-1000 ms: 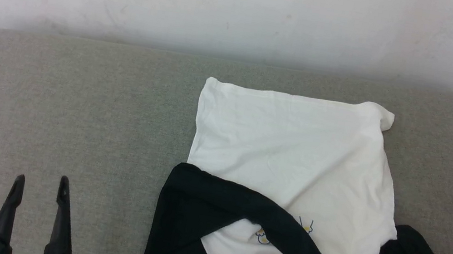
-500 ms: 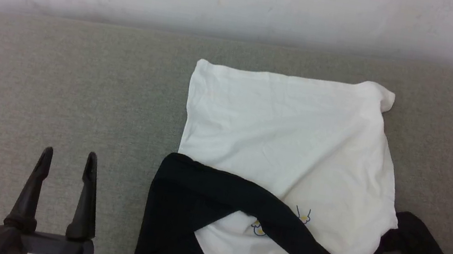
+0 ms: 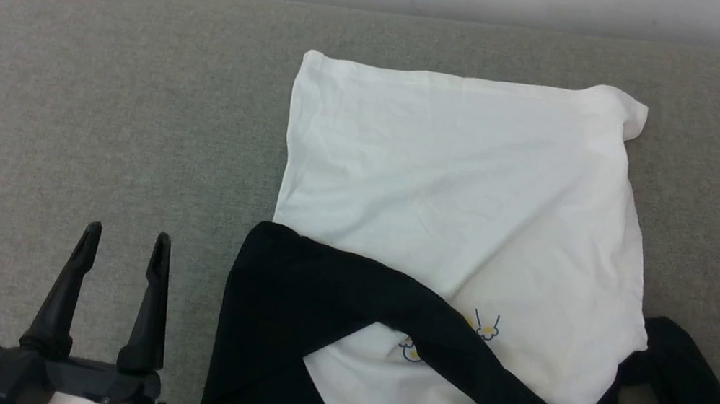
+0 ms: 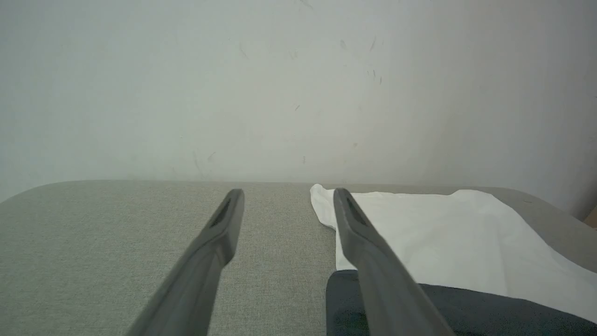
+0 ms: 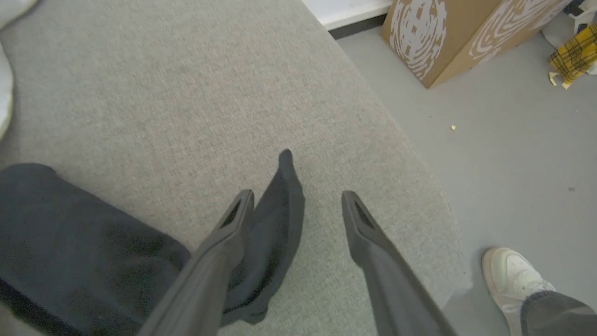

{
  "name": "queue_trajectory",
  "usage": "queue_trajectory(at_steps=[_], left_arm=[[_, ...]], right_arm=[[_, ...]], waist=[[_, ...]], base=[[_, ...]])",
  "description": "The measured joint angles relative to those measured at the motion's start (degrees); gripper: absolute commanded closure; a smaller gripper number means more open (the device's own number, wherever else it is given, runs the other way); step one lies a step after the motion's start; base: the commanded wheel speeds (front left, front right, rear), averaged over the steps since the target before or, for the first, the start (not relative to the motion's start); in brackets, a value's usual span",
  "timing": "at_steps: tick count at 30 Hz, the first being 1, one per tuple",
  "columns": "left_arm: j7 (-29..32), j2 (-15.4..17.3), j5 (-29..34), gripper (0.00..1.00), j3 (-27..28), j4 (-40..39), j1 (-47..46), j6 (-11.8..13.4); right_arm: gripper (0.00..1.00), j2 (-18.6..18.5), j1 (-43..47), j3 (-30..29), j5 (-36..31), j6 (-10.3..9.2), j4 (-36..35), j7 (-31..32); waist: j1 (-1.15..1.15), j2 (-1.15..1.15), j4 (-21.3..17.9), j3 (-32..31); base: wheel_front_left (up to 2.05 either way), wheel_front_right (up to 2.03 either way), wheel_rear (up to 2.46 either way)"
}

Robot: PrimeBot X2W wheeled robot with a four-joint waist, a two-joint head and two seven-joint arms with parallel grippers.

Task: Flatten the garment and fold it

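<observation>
Garment (image 3: 463,197) with yellow-and-blue chest print (image 3: 485,330), patterned cardboard box (image 5: 443,37) — left hand (image 3: 128,235) wide, right hand (image 5: 297,195) wide

Bare workroom, most likely a robot test lab.
A broad, round-cornered surface covered in grey-green woven fabric (image 3: 95,77) stands against a plain white wall (image 4: 280,93) marked with scuffs. Beside it lies a smooth grey floor (image 5: 513,140) edged by a white skirting board (image 5: 345,11). On that floor are a brown cardboard box printed with white swirls (image 5: 457,32), a crumpled yellow checked item (image 5: 571,58) and a person's foot in a white trainer (image 5: 510,275), close to the surface's edge.
</observation>
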Motion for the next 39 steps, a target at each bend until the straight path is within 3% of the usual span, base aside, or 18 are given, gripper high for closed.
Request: queue_trajectory(at_steps=[11, 12, 13, 14, 15, 20, 25, 33, 39], left_arm=[[0.0, -0.31, 0.85, 0.0, 0.92, 0.54, -1.3, -1.8], [0.0, -0.32, 0.9, 0.0, 0.97, 0.58, -1.47, -1.92], [0.0, -0.33, 0.92, 0.0, 0.98, 0.66, -1.76, -1.93], [0.0, -0.34, 0.92, 0.0, 1.01, 0.7, -2.04, -1.94], [0.0, -0.35, 0.92, 0.0, 1.02, 0.78, -2.19, -1.97], [0.0, -0.66, 0.92, 0.0, 1.08, 1.37, -2.49, -2.02], [0.0, -0.98, 0.91, 0.0, 1.41, 1.7, -2.76, -2.05], [0.0, -1.83, 0.8, 0.0, 1.69, 2.12, -2.75, -2.52], [0.0, -2.13, 0.57, 0.0, 2.31, 2.24, -2.24, -2.54]], right_arm=[[0.0, 0.35, -2.52, -0.36, -1.25, 0.0, 7.61, -3.43], [0.47, 0.36, -3.15, -0.33, -1.15, 0.0, 8.68, -3.85], [0.65, 0.38, -3.87, -0.29, -0.99, 0.0, 9.73, -4.41], [0.92, 0.41, -4.52, -0.24, -0.96, 0.0, 10.72, -5.02], [1.0, 0.4, -5.19, -0.26, -0.77, 0.0, 11.76, -5.64], [1.0, 0.43, -7.25, -0.23, -0.21, 0.0, 13.97, -8.77], [1.0, -0.04, -9.18, 0.11, -0.31, 0.0, 10.6, -9.82], [1.0, -11.25, -15.32, -2.26, -3.02, 0.0, 4.58, -9.43], [1.0, -16.01, -17.52, -4.87, -3.87, 0.01, 5.39, -8.81]], waist=[[0.0, 0.0, 0.07, 2.65], [-0.01, 0.0, 0.09, 2.87], [-0.01, 0.0, 0.12, 3.09], [0.0, 0.0, 0.14, 3.27], [0.0, 0.0, 0.17, 3.42], [0.0, 0.0, 0.19, 3.49], [-0.01, 0.0, -0.05, 2.51], [-0.01, 0.0, -0.21, 0.24], [-0.02, 0.0, 0.93, -1.39]], base=[[0.0, 0.0, 0.0], [0.0, 0.0, 0.0], [0.0, 0.0, 0.0], [0.0, 0.0, 0.0], [0.0, 0.0, 0.0], [0.0, 0.0, 0.0], [0.0, 0.0, 0.0], [0.0, 0.0, 0.0], [0.0, 0.0, 0.0]])
